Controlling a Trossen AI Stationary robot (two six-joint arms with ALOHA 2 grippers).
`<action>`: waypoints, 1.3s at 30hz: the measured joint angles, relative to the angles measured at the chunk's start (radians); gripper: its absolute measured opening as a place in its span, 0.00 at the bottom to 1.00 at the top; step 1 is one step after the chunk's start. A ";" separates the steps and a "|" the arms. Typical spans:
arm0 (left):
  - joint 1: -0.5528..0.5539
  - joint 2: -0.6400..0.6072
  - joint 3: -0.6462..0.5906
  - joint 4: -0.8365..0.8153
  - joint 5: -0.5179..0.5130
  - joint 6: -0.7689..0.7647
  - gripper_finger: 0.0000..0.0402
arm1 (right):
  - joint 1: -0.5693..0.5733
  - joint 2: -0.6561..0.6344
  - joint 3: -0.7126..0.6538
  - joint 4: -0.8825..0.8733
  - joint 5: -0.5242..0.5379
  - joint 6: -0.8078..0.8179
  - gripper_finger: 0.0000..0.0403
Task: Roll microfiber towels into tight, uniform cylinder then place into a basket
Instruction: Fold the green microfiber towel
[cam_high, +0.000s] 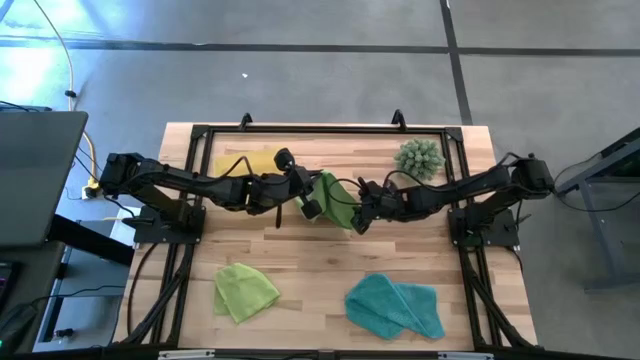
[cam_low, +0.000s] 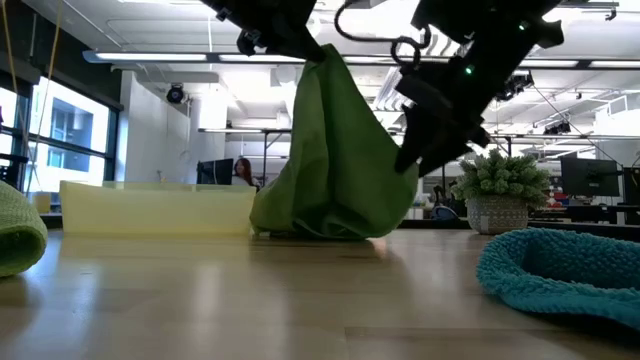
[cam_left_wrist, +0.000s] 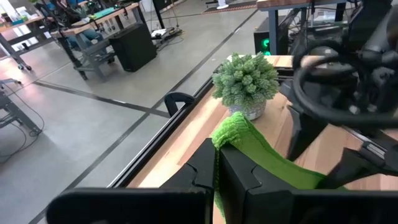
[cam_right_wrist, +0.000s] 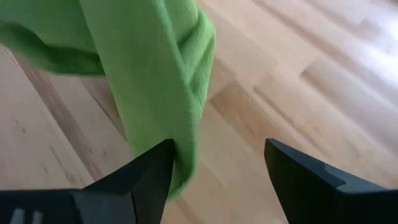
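Note:
A lime green towel (cam_high: 336, 200) hangs at the table's middle from my left gripper (cam_high: 312, 203), which is shut on it. The towel's lower folds (cam_low: 320, 222) rest on the table. My right gripper (cam_right_wrist: 217, 168) is open just to the right of the hanging towel, low beside its right edge (cam_low: 400, 170). A second lime green towel (cam_high: 245, 291) lies crumpled near the front left. The teal towel (cam_high: 395, 306) lies crumpled near the front right. The yellow basket (cam_high: 243, 161) stands at the far left, partly behind my left arm. My left gripper pinches the towel's top edge (cam_left_wrist: 231, 129) between its two shut fingers (cam_left_wrist: 245, 177), and a bit of cloth sticks out past them. The towel hangs below the gripper in slack folds, its lower end on the table. My right gripper: one finger (cam_right_wrist: 148, 169) stands right at the towel's hanging edge (cam_right_wrist: 186, 155); I cannot tell whether it touches.
A spiky green plant in a pot (cam_high: 420, 157) stands at the far right, close behind my right arm. A black frame (cam_high: 300, 131) runs around the table's far and side edges. Bare wood (cam_high: 320, 270) lies between the two front towels.

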 joint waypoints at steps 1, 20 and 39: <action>0.000 0.000 0.000 0.000 0.000 -0.003 0.00 | 0.000 0.000 -0.011 0.000 -0.010 0.015 0.60; 0.000 0.000 0.000 0.000 -0.002 -0.010 0.00 | 0.005 0.000 -0.083 0.061 -0.129 0.048 0.23; -0.050 -0.009 0.000 -0.002 0.003 -0.080 0.00 | 0.005 -0.041 0.108 -0.270 -0.058 -0.244 0.00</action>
